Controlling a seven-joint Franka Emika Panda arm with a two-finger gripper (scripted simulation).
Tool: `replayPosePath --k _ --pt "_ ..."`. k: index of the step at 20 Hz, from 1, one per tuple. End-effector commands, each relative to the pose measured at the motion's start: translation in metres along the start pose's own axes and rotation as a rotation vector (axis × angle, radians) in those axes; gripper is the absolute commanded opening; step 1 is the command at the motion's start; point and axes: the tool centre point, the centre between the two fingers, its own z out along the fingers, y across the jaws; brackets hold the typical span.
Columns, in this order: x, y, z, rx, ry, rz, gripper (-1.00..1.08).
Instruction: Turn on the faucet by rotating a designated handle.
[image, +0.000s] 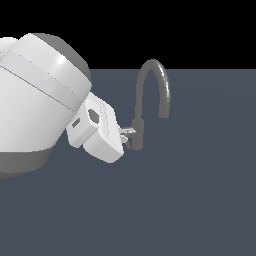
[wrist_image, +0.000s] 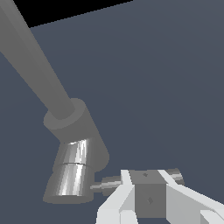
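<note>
At the handle (wrist_image: 144, 177): my fingertips (wrist_image: 124, 194) are by this thin grey rod, which runs crosswise past them, not between them. The rod runs from a shiny stub (wrist_image: 72, 170) on the faucet (image: 138, 131), which stands upright mid-surface, its arched spout curving toward the exterior view's right. No containers present. Dark surface (image: 200, 200) lies bare around the faucet; its far edge shows behind the spout.

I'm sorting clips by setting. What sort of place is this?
A bare simulated test scene, not a real kitchen: a lone faucet stands on a flat, featureless grey floor under a black backdrop, with the gripper at its handle.
</note>
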Motion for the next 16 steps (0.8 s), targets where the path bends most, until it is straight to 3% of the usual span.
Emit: replayPosePath --k 1,3,16 --pt "-0.001 0.018 0.013 -0.027 0.012 -0.001 -1.00" --pt "-0.005 0.004 0.003 0.000 -0.001 -0.060 -1.00" --pt "-0.026 0.010 0.032 -0.017 0.007 -0.023 -1.00"
